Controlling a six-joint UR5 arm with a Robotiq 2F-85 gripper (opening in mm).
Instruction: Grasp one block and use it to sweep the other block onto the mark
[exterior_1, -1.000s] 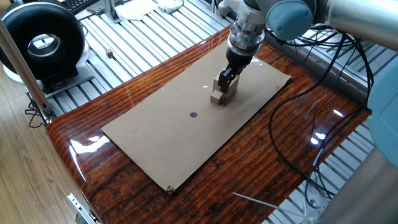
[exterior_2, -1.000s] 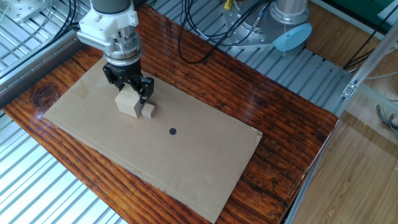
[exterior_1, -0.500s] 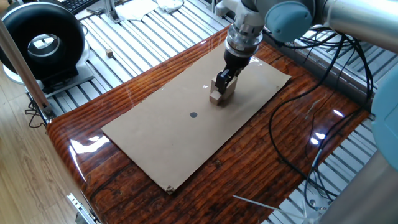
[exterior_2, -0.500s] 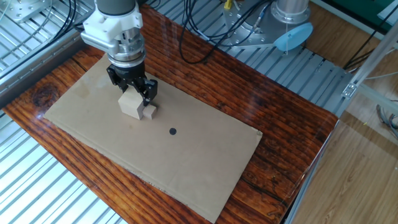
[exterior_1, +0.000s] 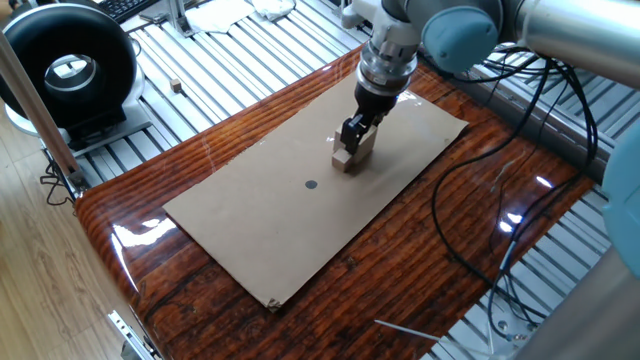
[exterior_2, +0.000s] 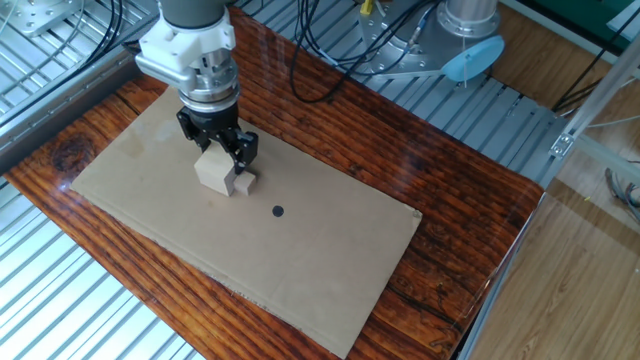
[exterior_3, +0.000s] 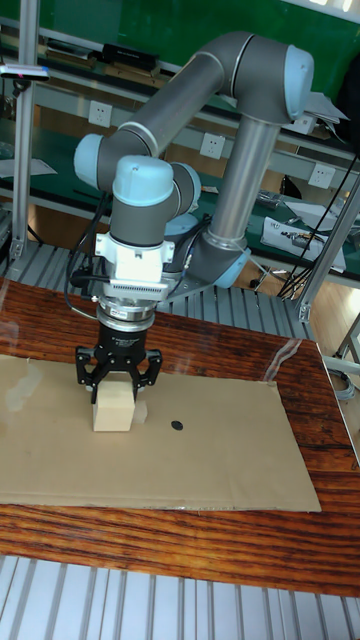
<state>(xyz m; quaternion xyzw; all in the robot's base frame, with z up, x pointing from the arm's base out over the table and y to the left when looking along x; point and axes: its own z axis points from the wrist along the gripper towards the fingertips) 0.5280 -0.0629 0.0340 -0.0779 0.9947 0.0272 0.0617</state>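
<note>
My gripper (exterior_2: 218, 152) is shut on the larger tan block (exterior_2: 212, 170), which rests low on the brown cardboard (exterior_2: 330, 260). The small tan cube (exterior_2: 243, 183) touches the big block's side that faces the mark. The mark (exterior_2: 278, 211), a dark dot, lies a short way beyond the small cube. In the one fixed view my gripper (exterior_1: 356, 134) holds the big block (exterior_1: 362, 144), the small cube (exterior_1: 343, 159) sits in front of it, and the mark (exterior_1: 311, 184) lies further left. The tall view shows my gripper (exterior_3: 117, 384), the big block (exterior_3: 114, 408) and the mark (exterior_3: 177, 425); the small cube is partly hidden there.
The cardboard lies on a glossy wooden table (exterior_1: 420, 260) ringed by ribbed metal. A black round device (exterior_1: 68, 65) stands at the far left, black cables (exterior_1: 470, 190) trail on the right, and a blue disc (exterior_2: 468, 60) sits beyond the table.
My gripper has slid with the big block toward the mark, pushing the small cube a short way along the cardboard.
</note>
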